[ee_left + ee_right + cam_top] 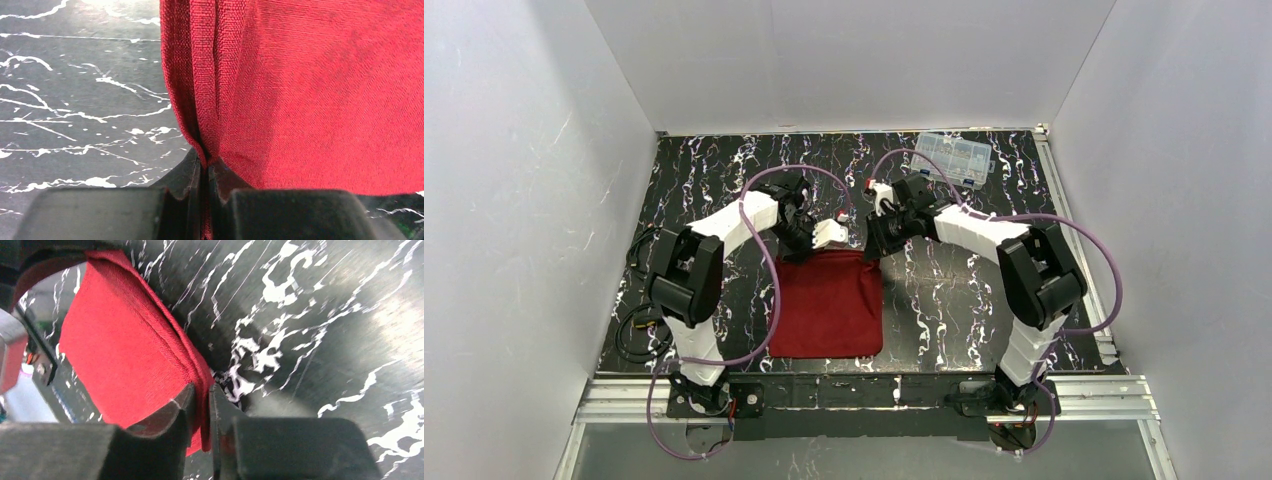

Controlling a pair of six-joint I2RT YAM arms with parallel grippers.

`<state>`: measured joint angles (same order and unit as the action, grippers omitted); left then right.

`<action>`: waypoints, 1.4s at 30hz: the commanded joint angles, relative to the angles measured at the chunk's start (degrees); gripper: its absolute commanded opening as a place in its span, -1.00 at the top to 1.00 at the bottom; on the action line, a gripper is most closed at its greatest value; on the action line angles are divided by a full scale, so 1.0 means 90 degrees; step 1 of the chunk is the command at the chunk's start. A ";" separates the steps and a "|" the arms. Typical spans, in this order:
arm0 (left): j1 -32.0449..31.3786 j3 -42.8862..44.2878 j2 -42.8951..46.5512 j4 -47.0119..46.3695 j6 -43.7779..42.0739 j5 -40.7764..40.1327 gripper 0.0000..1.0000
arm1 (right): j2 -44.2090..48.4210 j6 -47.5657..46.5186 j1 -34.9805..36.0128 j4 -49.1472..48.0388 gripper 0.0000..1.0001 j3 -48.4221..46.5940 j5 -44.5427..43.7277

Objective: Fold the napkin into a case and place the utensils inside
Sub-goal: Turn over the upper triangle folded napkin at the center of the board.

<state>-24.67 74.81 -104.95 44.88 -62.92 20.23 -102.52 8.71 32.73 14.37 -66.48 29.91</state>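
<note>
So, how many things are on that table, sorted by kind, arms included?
Red napkin: 1
Clear box: 1
Robot arms: 2, the left arm and the right arm
Total: 4

We saw a black table with white squiggly lines all over it, like marble. A dark red napkin lay on it, folded over in layers. Most of it was flat, but its far edge was lifted off the table. Well behind the napkin and off to its right sat a clear plastic box with little compartments. Left of the napkin, some black cables lay in loops.
</note>
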 commanded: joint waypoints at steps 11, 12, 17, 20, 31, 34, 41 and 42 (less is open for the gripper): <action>0.0363 0.0763 -0.0258 -0.0595 0.0980 -0.0368 0.13 | 0.0031 -0.0398 -0.0156 -0.0288 -0.97 -0.1077 -0.2005; 0.0431 0.0855 -0.0208 -0.0554 0.1070 -0.0268 -0.03 | 0.0148 -0.0339 -0.0152 -0.0435 -0.97 -0.0907 -0.2141; 0.0755 0.1239 -0.0095 -0.0211 0.1349 0.0154 -0.96 | 0.0880 0.0113 -0.0123 -0.0737 -0.80 -0.0132 -0.2309; 0.0892 0.1127 0.0045 -0.0144 0.1212 0.0256 -0.96 | 0.1078 0.0367 -0.0044 -0.0758 -0.68 0.0219 -0.2297; 0.1198 0.0370 0.0118 -0.0155 0.1002 0.0255 -0.30 | 0.0880 0.1281 0.0003 -0.1456 -0.26 0.0942 -0.1735; 0.1272 0.0330 0.0080 -0.0204 0.1205 0.0255 -0.14 | 0.0729 0.1445 0.0004 -0.1725 -0.26 0.0977 -0.1637; 0.1350 -0.0168 0.0275 -0.0663 0.1729 0.0162 -0.01 | 0.0384 0.1663 0.0013 -0.2166 -0.13 0.1104 -0.1525; 0.1356 -0.0205 0.0277 -0.0706 0.1785 0.0137 -0.01 | 0.0374 0.1663 0.0014 -0.2205 -0.13 0.1141 -0.1551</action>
<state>-12.84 75.09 -105.03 39.31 -49.71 20.58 -98.21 22.20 32.64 -0.91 -57.95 15.35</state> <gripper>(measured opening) 0.508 0.569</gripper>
